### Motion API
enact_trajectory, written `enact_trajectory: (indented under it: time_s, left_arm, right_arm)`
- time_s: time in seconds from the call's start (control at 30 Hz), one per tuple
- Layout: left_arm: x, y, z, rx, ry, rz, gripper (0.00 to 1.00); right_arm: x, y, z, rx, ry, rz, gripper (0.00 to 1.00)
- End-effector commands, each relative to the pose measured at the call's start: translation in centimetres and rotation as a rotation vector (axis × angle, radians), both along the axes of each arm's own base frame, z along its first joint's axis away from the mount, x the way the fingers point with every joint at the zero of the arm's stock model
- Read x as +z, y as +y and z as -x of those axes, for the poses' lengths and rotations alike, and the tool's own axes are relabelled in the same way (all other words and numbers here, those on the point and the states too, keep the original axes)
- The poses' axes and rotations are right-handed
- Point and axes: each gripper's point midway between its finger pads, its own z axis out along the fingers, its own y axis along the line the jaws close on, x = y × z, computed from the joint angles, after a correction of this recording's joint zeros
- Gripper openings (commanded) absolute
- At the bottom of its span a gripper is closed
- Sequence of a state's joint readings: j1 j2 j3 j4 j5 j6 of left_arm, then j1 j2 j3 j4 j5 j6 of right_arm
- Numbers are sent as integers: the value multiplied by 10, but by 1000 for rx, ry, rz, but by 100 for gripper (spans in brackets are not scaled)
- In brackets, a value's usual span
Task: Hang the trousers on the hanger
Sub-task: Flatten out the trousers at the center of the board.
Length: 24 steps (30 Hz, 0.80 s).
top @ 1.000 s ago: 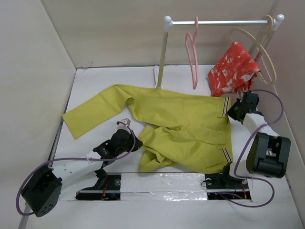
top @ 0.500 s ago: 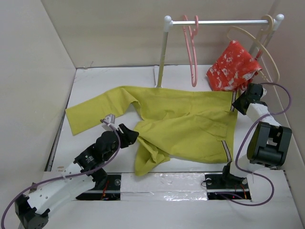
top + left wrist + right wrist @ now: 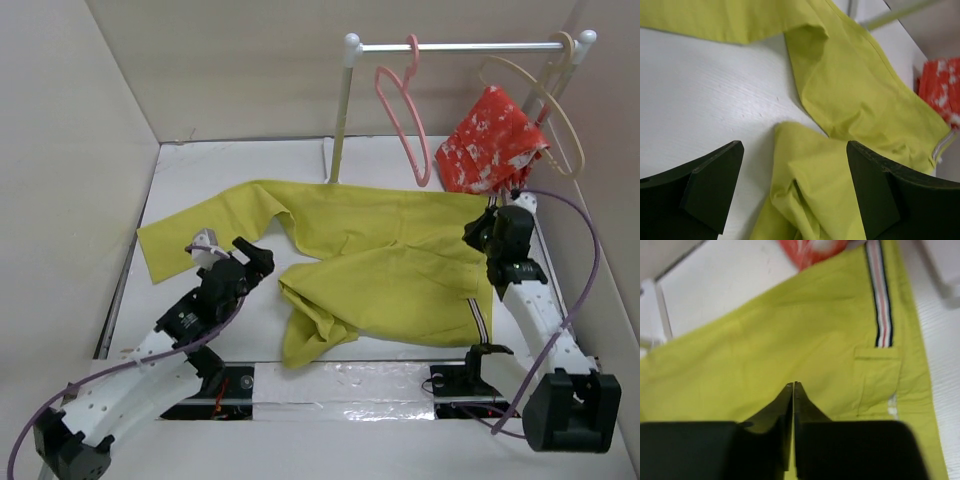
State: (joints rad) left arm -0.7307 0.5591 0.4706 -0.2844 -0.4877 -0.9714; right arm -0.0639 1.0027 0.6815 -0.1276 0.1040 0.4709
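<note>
Step in hand: getting hold of the trousers (image 3: 400, 260), with nothing lifted yet as far as I can see. They lie flat on the desk (image 3: 230, 180). One leg runs out toward the left wall, and the other is folded back into a crumpled bunch near the arm bases. The striped waistband (image 3: 882, 310) is along the right side. The hanger (image 3: 424, 175) is pink and thin. It hangs by its hook from the rail (image 3: 450, 46) at the back, above the trousers and apart from them, next to a red patterned garment (image 3: 495, 145). The left end effector (image 3: 792, 145) is spread wide, and in the wrist view it frames the edge of the folded leg and the bare desk beside it. It is well above them and holds nothing. The right end effector (image 3: 793, 385) is pressed together over the cloth near the far corner of the waistband. No cloth shows between the tips, so I can't tell if a fold is nipped. The hanging part is not started. Next move, as I judge it: the left needs to come down onto the leg fold and close on it. The right needs a sure pinch at the waistband, reopening first if it has missed. Then both should lift together so the cloth comes off the desk evenly and can be carried toward the hanger. Risk: a one-layer grab, which would leave the bunch dragging.
</note>
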Motion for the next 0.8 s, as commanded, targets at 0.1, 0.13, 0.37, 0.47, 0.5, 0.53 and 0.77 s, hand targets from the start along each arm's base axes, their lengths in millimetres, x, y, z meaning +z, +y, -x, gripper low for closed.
enact_trajectory:
  time_s: [0.1,0.13,0.37,0.47,0.5,0.53,0.77]
  left_arm:
    - [-2,51,-58,297,11,15,79]
    - [-14,58,-63,317,47,8,78]
    - [-57,158,-72,667,208,-10,74]
    - [-68,174,-70,725,270,-56,75]
    - [-78,177,-70,739,315,-83,75]
    - [-82,180,-69,752,338,-103,75]
    - [-108,187,-83,788,509,-177,64]
  right_arm:
    - [-38,71,48,367,12,-11,0]
    - [-37,81,55,417,0,-16,0]
    - [-16,170,97,813,-84,-24,7]
    - [-8,191,108,886,-94,18,22]
    - [-5,195,111,901,-100,23,28]
    - [-3,201,117,927,-104,27,29]
    - [17,211,139,974,-168,13,31]
